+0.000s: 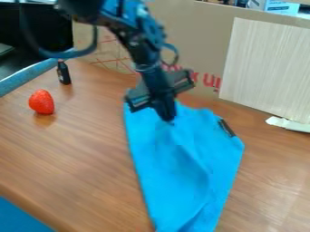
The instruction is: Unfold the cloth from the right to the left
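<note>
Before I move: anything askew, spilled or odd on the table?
No spill visible. Odd: a ragged white strip, maybe torn, below the pale panel. The cloth is creased, normal for unfolding.

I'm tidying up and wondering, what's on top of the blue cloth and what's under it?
A small dark label, seemingly sewn on, is at the upper right edge of the blue cloth; the hand is over its upper part. Anything underneath is covered.
</note>
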{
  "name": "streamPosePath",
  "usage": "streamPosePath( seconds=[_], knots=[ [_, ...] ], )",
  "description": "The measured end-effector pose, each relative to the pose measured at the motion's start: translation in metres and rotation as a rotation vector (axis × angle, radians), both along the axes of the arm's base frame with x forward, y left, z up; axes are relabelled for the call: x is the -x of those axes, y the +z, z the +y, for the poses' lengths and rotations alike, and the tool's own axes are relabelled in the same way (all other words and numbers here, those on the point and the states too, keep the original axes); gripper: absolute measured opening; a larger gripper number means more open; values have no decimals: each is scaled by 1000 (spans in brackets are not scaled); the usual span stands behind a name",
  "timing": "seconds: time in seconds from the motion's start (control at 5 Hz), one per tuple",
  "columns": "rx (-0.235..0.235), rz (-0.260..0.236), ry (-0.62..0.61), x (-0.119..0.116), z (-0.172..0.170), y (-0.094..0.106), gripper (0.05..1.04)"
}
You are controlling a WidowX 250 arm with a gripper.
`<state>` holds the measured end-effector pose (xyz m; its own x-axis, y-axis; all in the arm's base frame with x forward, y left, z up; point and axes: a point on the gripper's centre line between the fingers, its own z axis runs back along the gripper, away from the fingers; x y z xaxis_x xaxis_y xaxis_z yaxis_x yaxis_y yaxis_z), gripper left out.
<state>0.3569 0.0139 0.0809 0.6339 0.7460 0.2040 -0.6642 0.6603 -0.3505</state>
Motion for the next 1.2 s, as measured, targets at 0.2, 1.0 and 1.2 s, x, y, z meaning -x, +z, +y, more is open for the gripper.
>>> streamPosePath(
  seconds=[0.2, 1.0, 1.2],
  knots=[
    [21, 8, -4, 13, 27, -2, 51],
    [13, 15, -135, 83, 114, -13, 51],
    [-5, 6, -125, 92, 127, -12, 51]
  ],
)
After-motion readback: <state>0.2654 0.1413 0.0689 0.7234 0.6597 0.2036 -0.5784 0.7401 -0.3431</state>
